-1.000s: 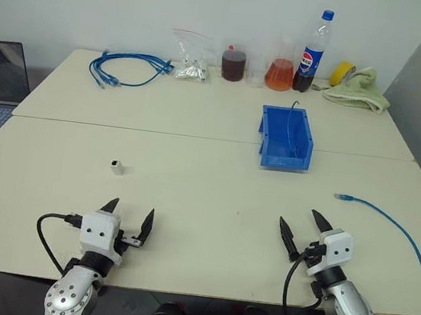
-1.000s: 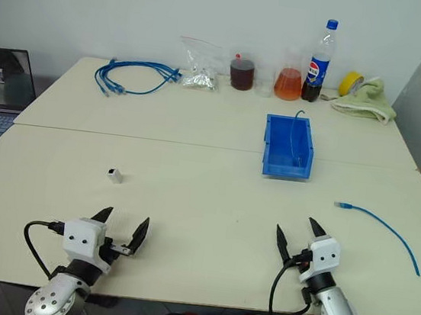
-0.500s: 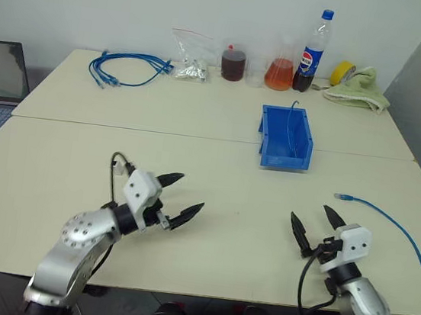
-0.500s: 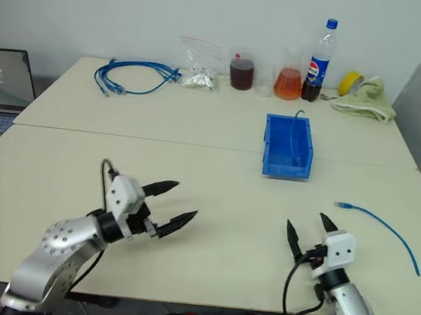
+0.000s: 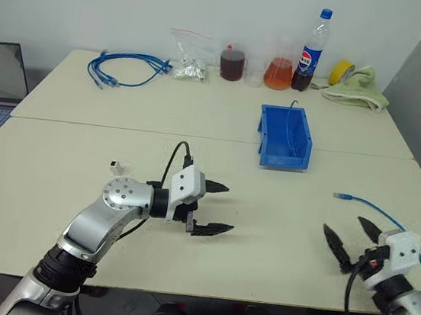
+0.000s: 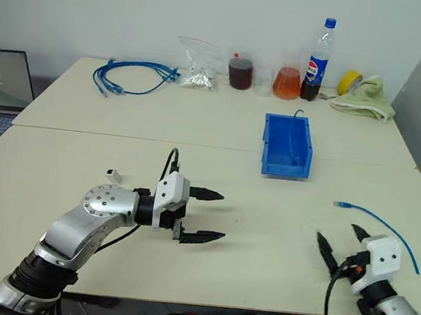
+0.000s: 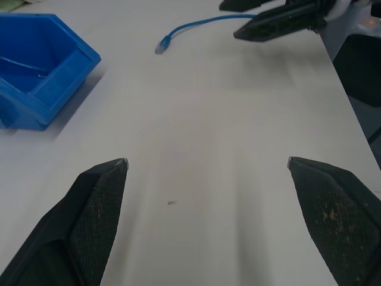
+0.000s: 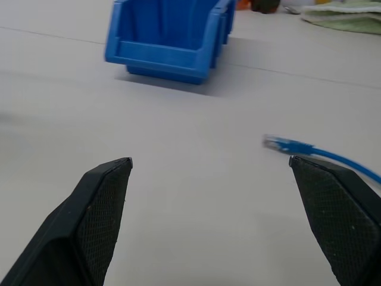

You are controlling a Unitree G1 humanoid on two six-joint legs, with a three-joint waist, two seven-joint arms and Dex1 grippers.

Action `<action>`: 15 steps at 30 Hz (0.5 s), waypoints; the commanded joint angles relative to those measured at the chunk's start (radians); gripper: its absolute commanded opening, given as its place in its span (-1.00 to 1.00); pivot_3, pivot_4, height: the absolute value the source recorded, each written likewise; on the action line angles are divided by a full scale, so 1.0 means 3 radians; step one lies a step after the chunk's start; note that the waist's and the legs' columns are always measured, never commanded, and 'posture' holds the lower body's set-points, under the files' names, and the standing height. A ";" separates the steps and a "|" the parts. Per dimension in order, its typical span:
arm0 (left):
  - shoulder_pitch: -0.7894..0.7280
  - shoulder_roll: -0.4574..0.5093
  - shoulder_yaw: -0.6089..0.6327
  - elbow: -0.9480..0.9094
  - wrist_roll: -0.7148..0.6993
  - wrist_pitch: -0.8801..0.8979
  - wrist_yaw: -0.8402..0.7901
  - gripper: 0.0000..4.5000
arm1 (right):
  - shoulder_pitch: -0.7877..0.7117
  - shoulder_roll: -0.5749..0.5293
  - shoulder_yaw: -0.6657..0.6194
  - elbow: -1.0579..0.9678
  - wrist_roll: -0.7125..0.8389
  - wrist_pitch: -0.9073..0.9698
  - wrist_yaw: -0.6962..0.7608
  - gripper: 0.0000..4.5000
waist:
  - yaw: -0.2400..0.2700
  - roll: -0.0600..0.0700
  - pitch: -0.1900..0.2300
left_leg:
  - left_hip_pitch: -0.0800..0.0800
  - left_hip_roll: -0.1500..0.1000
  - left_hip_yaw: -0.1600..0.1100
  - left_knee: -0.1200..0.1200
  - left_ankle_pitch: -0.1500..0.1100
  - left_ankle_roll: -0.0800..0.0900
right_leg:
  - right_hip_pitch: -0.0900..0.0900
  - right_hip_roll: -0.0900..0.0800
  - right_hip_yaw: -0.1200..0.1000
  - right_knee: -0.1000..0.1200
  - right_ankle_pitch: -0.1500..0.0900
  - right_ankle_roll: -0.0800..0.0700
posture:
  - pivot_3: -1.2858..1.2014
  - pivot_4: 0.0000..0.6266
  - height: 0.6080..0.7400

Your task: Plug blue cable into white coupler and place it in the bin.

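Left eye view: left gripper (image 5: 218, 207) sits mid-frame over the worktop (image 5: 263, 233), jaws wide open & empty, pointing right; right gripper (image 5: 352, 239) at lower right, jaws open too, nothing held. Cable (image 5: 376, 213) lies at right just beyond it, coupler (image 5: 115, 167) left of centre, bin (image 5: 284, 138) upper centre w/ a thin blue wire inside.

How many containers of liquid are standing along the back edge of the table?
3: a dark jar, a flask of orange liquid and a cola bottle, side by side near the yellow tape roll. More may be hidden.
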 commanded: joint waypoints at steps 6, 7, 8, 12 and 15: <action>-0.0118 -0.0013 -0.0204 -0.0144 0.0082 0.0080 -0.0180 1.00 | -0.0933 -0.1178 -0.0235 0.1579 -0.0058 0.0339 0.0864 1.00 | 0.0000 -0.0001 0.0004 | -0.0003 0.0002 -0.0003 -0.0002 0.0000 0.0002 | 0.0000 0.0002 -0.0005 -0.0003 -0.0001 -0.0002 | 0.03 -0.52 1.00; -0.0130 -0.0028 -0.0219 -0.0163 0.0090 0.0101 -0.0164 1.00 | -0.1094 -0.1276 -0.0117 0.1818 -0.0119 0.0344 0.0992 1.00 | -0.0003 -0.0001 0.0004 | -0.0002 0.0002 -0.0001 -0.0002 0.0000 0.0002 | 0.0000 0.0003 -0.0004 -0.0004 -0.0001 -0.0002 | 0.03 -0.52 1.00; -0.0144 -0.0046 -0.0227 -0.0183 0.0089 0.0127 -0.0144 1.00 | -0.1245 -0.1338 -0.0020 0.2032 -0.0184 0.0314 0.1097 1.00 | -0.0010 -0.0002 0.0005 | -0.0002 0.0003 -0.0001 -0.0002 0.0000 0.0002 | -0.0001 0.0003 -0.0003 -0.0004 -0.0001 -0.0002 | 0.03 -0.52 1.00; -0.0183 -0.0115 -0.0242 -0.0268 0.0063 0.0216 -0.0091 1.00 | -0.1945 -0.1423 0.0416 0.2884 -0.0443 0.0338 0.1442 1.00 | -0.0007 0.0002 0.0009 | -0.0002 0.0003 0.0001 0.0001 0.0001 0.0002 | 0.0000 0.0002 -0.0002 -0.0003 -0.0001 -0.0002 | 0.03 -0.52 1.00; -0.0218 -0.0147 -0.0248 -0.0307 0.0064 0.0270 -0.0071 1.00 | -0.2381 -0.1386 0.0695 0.3463 -0.0664 0.0258 0.1670 1.00 | -0.0005 0.0003 0.0010 | -0.0003 0.0001 0.0004 0.0002 0.0001 0.0002 | -0.0001 0.0000 -0.0001 -0.0003 0.0000 -0.0002 | 0.03 -0.52 1.00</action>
